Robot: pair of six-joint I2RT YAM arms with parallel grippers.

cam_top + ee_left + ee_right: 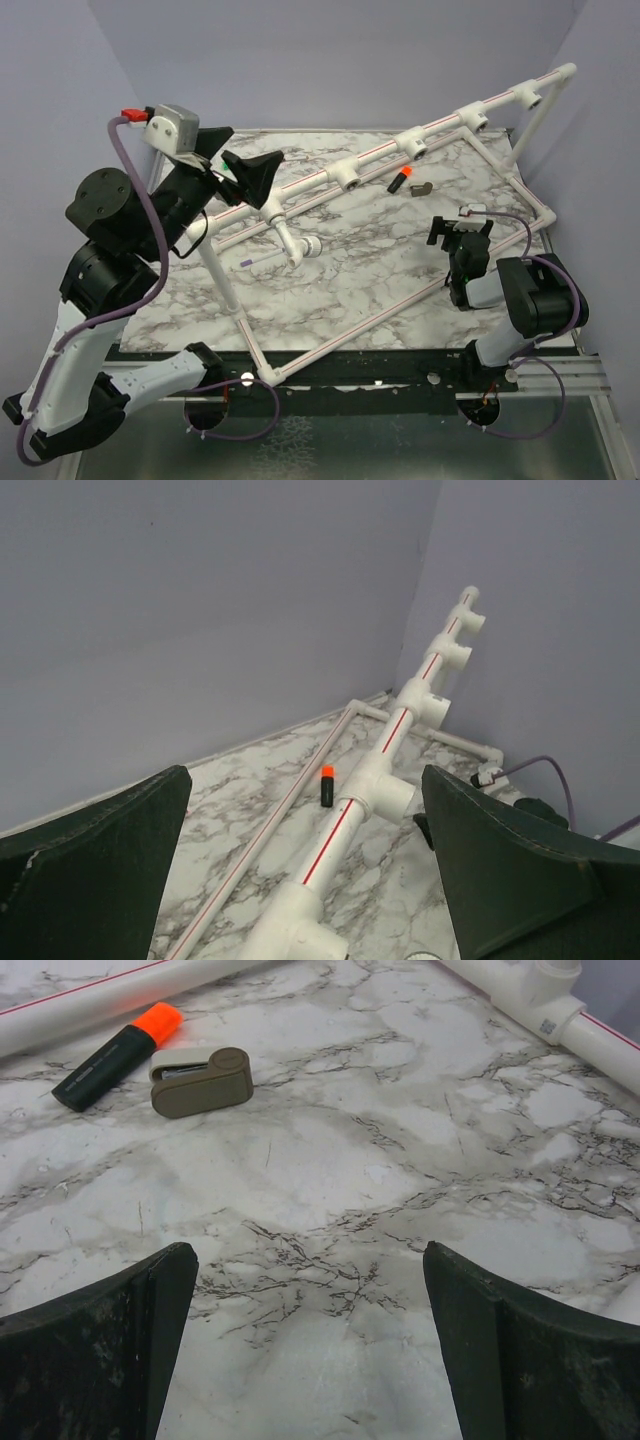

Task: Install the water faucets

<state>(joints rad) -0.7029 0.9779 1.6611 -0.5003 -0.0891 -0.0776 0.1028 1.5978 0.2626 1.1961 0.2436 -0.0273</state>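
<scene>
A chrome faucet (297, 242) with a round knob lies at the left end of the raised white pipe (380, 160). Its stem end meets the leftmost tee socket (272, 210); I cannot tell how deep it sits. My left gripper (245, 158) is open and empty, just up and left of that socket. In the left wrist view it (305, 775) looks along the pipe (345, 825) and only the faucet's knob peeks in at the bottom edge. My right gripper (460, 232) is open and empty, low over the marble at the right. It shows open in the right wrist view (310, 1250).
Four more empty tee sockets (412, 147) follow along the pipe toward the back right. A black marker with an orange tip (400, 180) and a small brown object (422, 188) lie on the marble, also in the right wrist view (110, 1052) (200, 1080). White frame pipes (380, 315) ring the marble top.
</scene>
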